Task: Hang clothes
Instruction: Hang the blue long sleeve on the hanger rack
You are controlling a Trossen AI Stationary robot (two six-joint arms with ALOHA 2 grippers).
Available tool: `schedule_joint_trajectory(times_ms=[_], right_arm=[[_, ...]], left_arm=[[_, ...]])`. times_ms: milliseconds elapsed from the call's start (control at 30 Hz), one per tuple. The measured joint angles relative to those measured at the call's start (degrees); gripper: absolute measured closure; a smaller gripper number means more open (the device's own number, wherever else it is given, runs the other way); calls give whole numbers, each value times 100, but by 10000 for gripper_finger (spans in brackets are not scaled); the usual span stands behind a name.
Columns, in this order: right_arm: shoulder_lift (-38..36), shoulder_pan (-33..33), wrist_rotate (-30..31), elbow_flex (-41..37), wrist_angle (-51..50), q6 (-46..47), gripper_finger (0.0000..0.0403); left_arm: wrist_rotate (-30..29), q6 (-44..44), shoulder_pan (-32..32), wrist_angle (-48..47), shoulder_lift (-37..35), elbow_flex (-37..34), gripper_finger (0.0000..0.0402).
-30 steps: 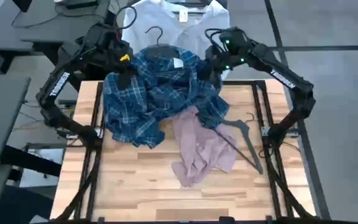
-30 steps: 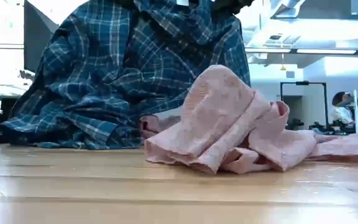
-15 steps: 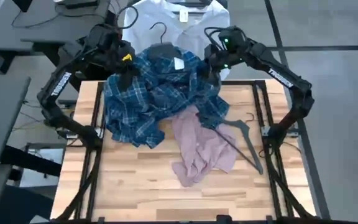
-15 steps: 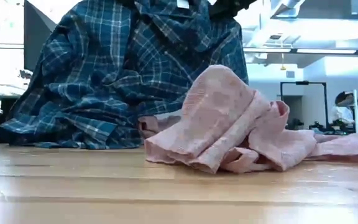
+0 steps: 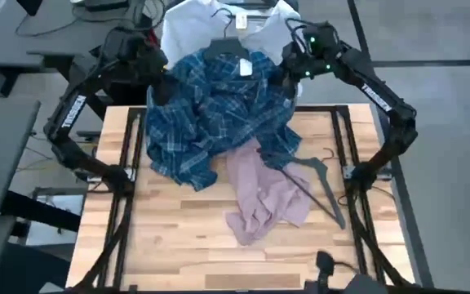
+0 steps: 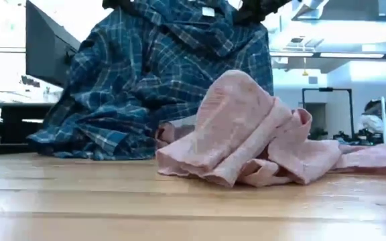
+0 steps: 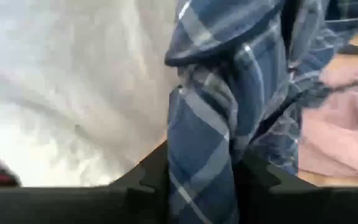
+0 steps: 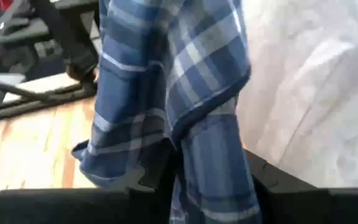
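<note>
- Overhead: the plaid shirt (image 5: 219,110) is held up at the table's far edge, the left gripper (image 5: 160,82) at one shoulder, the right gripper (image 5: 288,77) at the other. Its hem trails onto the wood.
- Overhead shows the white shirt (image 5: 194,24) spread beyond the far edge, a hanger hook (image 5: 223,18) over the plaid collar, and a spare dark hanger (image 5: 321,184) on the table's right.
- Wrist views: each claw is partly open around a fold of plaid cloth.
- Table-level: the pink shirt (image 6: 246,134) lies heaped nearest; both grippers are cut off at the top.
- Most of the hanger inside the plaid is hidden.
- Since a second ago: the plaid shirt has moved farther and higher, overlapping the white one.
</note>
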Motion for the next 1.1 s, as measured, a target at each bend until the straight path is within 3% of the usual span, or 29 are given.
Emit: schedule_joint_trajectory(times_ms=[333,533,833,1100], right_arm=[[14,-363,-90,2,494,279,318],[64,-219,67,2,376,267,319],[83,15,58,0,-160,-84,319],[81,-47,149,0,-499,-348,319]], left_arm=[[98,256,212,929,33,362,298],[367,371,279,823,166,362,298],[2243,292,365,-36,485,362,278],[2632,388,658,-629,468,436,261]])
